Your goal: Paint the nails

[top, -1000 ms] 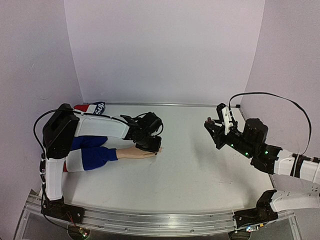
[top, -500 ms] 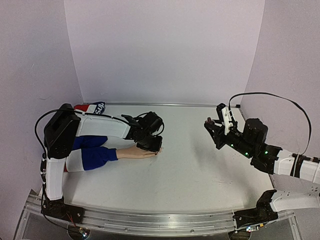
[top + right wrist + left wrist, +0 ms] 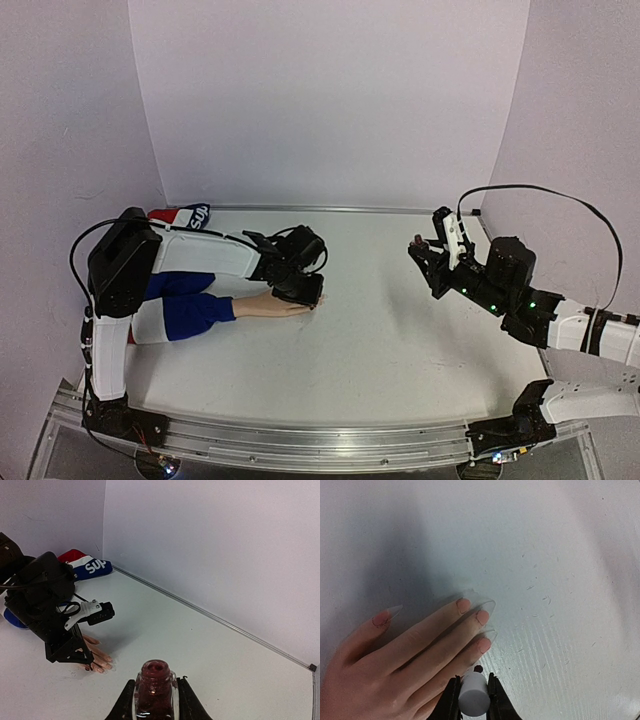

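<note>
The peach mannequin hand [image 3: 395, 655] lies flat on the white table, its blue, white and red sleeve [image 3: 185, 310] running off to the left. Its nails [image 3: 483, 616] point toward the table's middle, and the thumb nail [image 3: 382, 617] shows a dark red smear. My left gripper [image 3: 473, 686] is shut on a white brush cap [image 3: 473, 695]. The dark red brush tip [image 3: 478, 669] sits by the little finger, just below the ring finger's nail [image 3: 485, 645]. At the right, raised off the table, my right gripper [image 3: 156, 690] is shut on an open bottle of dark red polish [image 3: 155, 680].
A folded red, white and blue cloth [image 3: 180, 215] lies at the back left corner by the wall. Lilac walls close in the table on three sides. A metal rail [image 3: 300, 445] runs along the near edge.
</note>
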Motion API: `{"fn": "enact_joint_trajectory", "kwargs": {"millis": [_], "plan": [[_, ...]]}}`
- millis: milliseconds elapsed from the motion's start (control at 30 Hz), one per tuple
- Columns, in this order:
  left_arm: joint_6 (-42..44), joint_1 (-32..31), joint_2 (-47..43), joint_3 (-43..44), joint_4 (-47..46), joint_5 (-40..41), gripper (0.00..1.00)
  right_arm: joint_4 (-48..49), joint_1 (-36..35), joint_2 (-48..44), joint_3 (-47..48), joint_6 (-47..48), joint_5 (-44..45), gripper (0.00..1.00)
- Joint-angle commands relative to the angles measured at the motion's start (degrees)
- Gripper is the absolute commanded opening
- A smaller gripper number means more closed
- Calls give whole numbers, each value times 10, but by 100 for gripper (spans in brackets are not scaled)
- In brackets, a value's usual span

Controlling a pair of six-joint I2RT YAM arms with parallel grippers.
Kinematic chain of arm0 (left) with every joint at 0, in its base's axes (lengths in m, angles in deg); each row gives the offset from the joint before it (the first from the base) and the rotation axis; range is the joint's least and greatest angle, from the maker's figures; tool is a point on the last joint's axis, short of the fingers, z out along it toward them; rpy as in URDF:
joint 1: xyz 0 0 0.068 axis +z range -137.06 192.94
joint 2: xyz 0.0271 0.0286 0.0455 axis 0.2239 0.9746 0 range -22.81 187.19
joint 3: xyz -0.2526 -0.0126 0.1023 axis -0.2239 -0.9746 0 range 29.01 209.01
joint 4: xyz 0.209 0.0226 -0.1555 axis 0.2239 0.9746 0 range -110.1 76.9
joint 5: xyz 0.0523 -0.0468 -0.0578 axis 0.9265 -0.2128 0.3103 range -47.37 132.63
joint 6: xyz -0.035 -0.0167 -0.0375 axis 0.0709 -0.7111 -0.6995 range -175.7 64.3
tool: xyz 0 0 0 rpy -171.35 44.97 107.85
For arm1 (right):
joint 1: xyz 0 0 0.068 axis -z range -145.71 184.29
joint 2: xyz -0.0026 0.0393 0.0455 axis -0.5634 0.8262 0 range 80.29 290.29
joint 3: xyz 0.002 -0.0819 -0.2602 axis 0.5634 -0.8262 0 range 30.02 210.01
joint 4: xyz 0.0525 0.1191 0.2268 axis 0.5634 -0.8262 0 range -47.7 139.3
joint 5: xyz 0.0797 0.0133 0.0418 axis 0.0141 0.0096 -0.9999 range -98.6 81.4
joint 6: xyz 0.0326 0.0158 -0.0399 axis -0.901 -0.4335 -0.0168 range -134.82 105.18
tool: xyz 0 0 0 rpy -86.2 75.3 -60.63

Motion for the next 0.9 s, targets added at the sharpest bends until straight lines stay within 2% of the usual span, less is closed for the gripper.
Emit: {"fn": "enact_joint_trajectory", "kwargs": {"millis": [0, 867], "plan": [[-5, 2, -30, -7, 1, 3, 0, 39, 2, -2, 8, 2, -5, 0], [-9, 1, -27, -6, -1, -18, 0, 39, 1, 0, 8, 1, -6, 0]]}}
